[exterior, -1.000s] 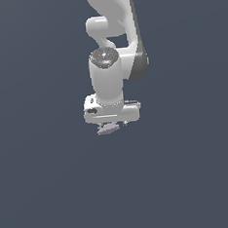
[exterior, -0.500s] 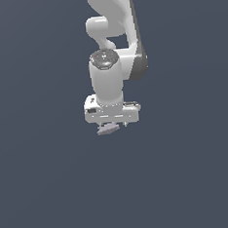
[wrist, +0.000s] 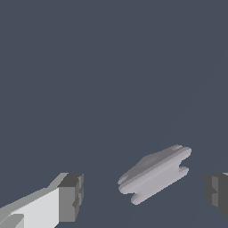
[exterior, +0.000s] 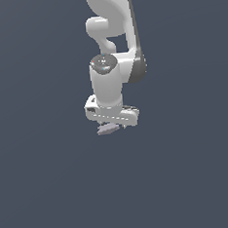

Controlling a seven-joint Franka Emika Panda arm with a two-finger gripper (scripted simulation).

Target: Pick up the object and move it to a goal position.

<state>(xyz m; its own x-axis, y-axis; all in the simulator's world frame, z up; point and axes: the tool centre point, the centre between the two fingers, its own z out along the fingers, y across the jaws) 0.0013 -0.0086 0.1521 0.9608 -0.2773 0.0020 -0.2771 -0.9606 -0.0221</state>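
In the exterior view the white Panda arm [exterior: 112, 47] reaches down over a plain dark slate-grey worktop [exterior: 44, 190], its wrist pointing straight at the surface. Under the hand sits the small pale grey-lilac flattish object with an angular outline [exterior: 107, 129], just showing below the hand's lower edge; the tool [exterior: 112, 127] itself is mostly hidden by the hand body here, so this view does not show how the fingers stand.

The wrist view settles it. The tool [wrist: 144, 193] is spread wide: one white finger with a dark grey pad [wrist: 71, 197] stands well off to one side of the object [wrist: 155, 173], and the other pad [wrist: 217, 192] lies just beyond its far end. Neither touches it. The piece lies between them, skewed to the line joining the pads and nearer to the second one.

The step in hand looks like the approach before the grasp. To do it well, I judge the hand should centre over the piece, turn so the pads meet its long flat sides, come down low enough to catch so thin a part, then close gently.
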